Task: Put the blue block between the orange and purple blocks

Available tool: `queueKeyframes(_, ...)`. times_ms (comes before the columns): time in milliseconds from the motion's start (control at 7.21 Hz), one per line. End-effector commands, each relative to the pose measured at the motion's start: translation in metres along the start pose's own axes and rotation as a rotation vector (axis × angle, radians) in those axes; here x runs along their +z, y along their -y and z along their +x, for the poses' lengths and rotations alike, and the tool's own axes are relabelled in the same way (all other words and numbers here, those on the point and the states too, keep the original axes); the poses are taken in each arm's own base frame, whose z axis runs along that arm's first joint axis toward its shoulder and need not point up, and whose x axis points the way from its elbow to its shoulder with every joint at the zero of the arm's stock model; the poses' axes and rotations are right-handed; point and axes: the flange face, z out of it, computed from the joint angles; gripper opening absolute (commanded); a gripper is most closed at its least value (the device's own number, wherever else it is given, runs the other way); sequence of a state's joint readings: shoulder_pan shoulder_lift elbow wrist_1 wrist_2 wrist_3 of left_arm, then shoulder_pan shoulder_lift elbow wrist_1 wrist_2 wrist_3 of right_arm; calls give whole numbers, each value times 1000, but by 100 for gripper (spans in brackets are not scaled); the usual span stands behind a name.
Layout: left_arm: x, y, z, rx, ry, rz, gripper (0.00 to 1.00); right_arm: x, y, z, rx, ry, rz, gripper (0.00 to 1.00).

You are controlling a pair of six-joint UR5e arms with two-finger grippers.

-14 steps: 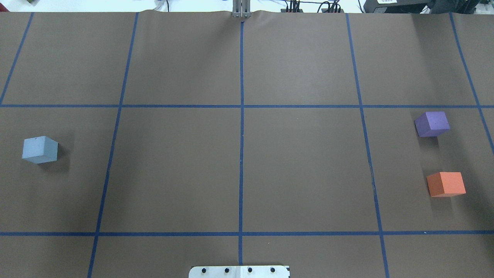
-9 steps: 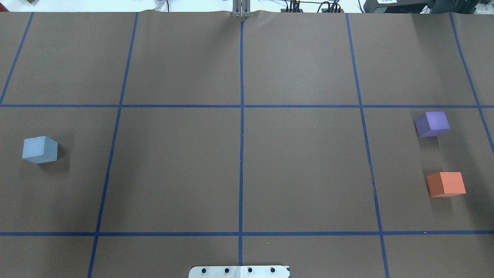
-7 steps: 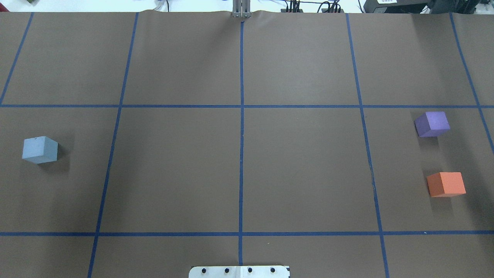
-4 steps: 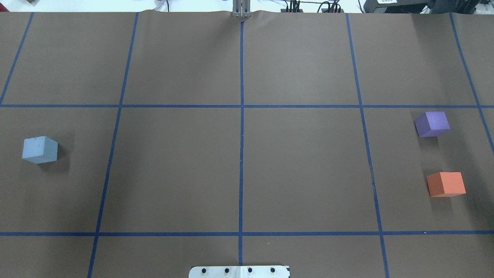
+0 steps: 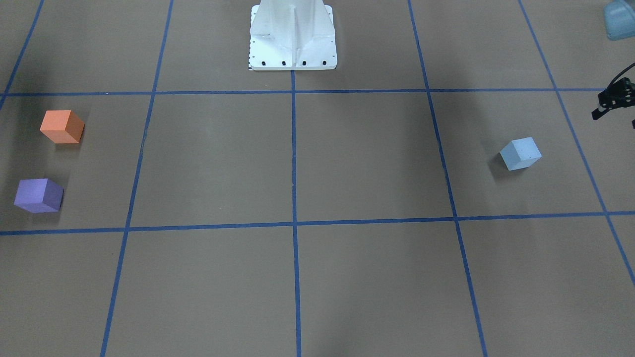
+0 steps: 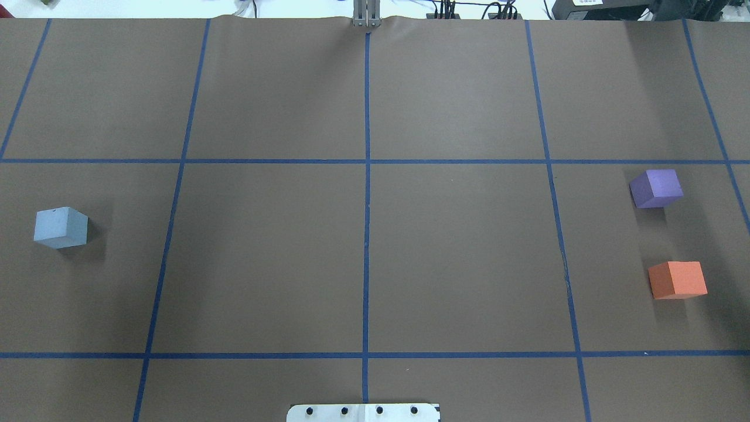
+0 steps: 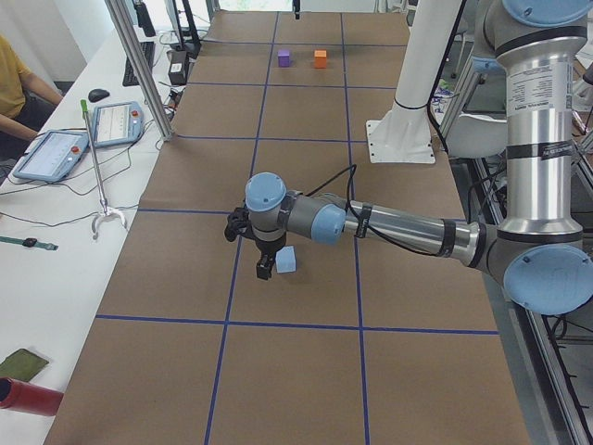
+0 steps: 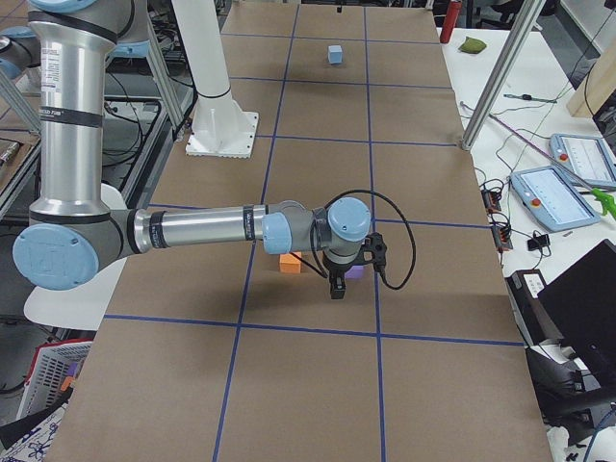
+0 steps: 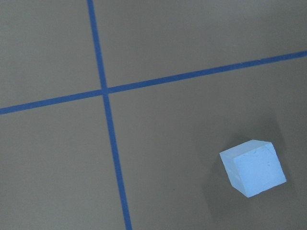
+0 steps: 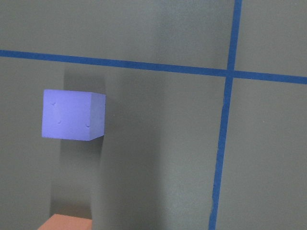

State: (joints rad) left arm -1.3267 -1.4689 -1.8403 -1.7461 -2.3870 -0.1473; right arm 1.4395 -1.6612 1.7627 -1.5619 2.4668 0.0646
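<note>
The light blue block (image 6: 60,227) sits on the brown table at the left in the overhead view. It also shows in the front view (image 5: 520,153) and in the left wrist view (image 9: 253,167). The purple block (image 6: 656,188) and the orange block (image 6: 677,279) sit apart at the far right, with a gap between them. My left gripper (image 7: 265,269) hangs high above the table, short of the blue block (image 7: 286,260); only a black part of it shows at the front view's right edge (image 5: 612,98). My right gripper (image 8: 335,287) hovers by the purple block (image 10: 73,115). The left gripper is open, but I cannot tell whether the right one is open or shut.
The robot's white base plate (image 5: 292,34) stands at the table's near middle edge. Blue tape lines (image 6: 366,234) divide the brown table cover into squares. Tablets (image 7: 56,153), cables and a metal post (image 7: 139,65) lie along the operators' side.
</note>
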Motion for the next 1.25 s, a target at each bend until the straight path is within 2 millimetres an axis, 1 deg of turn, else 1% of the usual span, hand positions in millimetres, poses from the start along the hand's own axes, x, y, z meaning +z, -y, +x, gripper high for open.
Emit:
queueKeyframes(0, 46, 5, 29, -32, -20, -32, 100, 1, -1, 1, -4, 3, -2, 100)
queueKeyframes(139, 68, 8, 41, -216, 3, -62, 100, 1, -1, 1, -2, 3, -2, 100)
queueKeyframes(277, 88, 5, 57, -277, 17, -95, 100, 3, 0, 0, 0, 3, -5, 100)
queueKeyframes(416, 102, 7, 60, -303, 22, -120, 100, 3, 3, 0, 1, 2, -5, 100)
queueKeyframes(555, 115, 19, 78, -385, 26, -130, 100, 3, 3, -1, -2, 5, -3, 100)
queueKeyframes(693, 128, 19, 86, -399, 57, -132, 100, 3, 4, -2, -4, 5, -4, 100)
queueKeyframes(971, 153, 13, 90, -364, 95, -147, 100, 4, 5, -4, -7, 5, -5, 100)
queueKeyframes(1109, 165, 11, 78, -361, 104, -137, 100, 4, 5, -4, -8, 5, -5, 100)
